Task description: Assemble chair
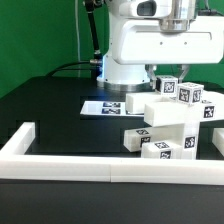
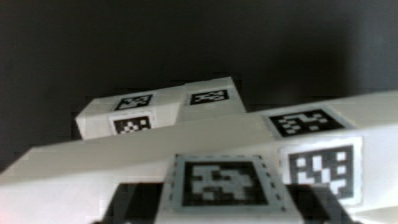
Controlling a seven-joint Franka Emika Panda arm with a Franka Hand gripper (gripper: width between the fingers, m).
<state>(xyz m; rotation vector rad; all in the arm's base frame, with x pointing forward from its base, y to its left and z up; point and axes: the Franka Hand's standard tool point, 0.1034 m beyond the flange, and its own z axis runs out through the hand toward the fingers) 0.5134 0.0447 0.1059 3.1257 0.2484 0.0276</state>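
White border rail (image 1: 70, 160) runs nearest my exterior camera, a long low bar turning a corner at that view's left and fencing the front of the black table (image 1: 45, 110). Behind it, the left half of the tabletop lies bare: plenty of room there. Chair pieces (image 1: 165, 125) crowd the exterior view's right, chunky matte white blocks with square black-and-white tags, stacked in steps close behind the rail. Marker board (image 1: 105, 105) lies flat beyond them, near the arm's white base (image 1: 125, 55).

Gripper (image 1: 168, 82) sits low over the top of the stack, its tips showing on either side of a small tagged cube. Wrist view agrees: dark fingertips (image 2: 134, 205) frame a tagged white block (image 2: 222, 180) right under the lens, so I read the pincer as clamped on that piece. Same view shows a separate smaller block (image 2: 160, 110) further off on the black surface, soft-focused, edges blunt and squared.
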